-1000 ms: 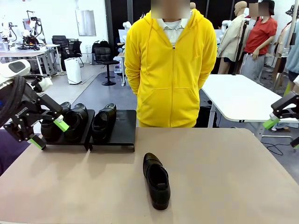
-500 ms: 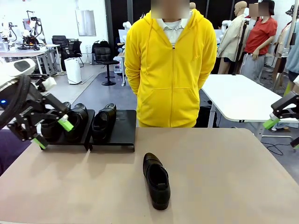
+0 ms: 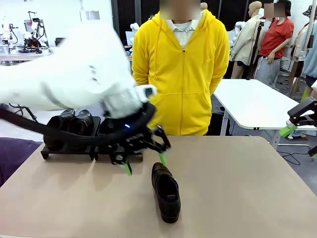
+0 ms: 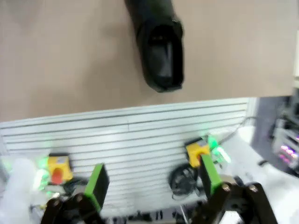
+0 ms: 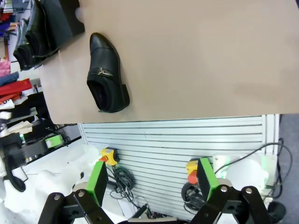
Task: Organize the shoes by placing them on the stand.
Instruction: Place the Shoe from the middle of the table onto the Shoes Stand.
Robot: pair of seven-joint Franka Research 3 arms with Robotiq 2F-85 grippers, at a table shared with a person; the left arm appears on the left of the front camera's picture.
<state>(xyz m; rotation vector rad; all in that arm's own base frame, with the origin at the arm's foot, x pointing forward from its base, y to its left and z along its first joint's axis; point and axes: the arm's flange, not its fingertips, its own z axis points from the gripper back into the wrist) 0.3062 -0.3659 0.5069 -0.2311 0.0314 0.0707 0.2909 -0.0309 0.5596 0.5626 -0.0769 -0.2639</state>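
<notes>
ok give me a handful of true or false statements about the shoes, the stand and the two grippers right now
1. One shoe lies loose on the table, off the stand. True.
2. The left gripper is shut on that loose shoe. False: its jaws are open and it hovers just behind the shoe, holding nothing.
3. Shoes on the stand sit at its left end. True.
4. The right gripper is over the middle of the table. False: it hangs at the right edge of the front view, open and empty.
5. The person in the yellow hoodie is handing over a shoe. False: the person stands at the far side of the table with arms behind the back.
</notes>
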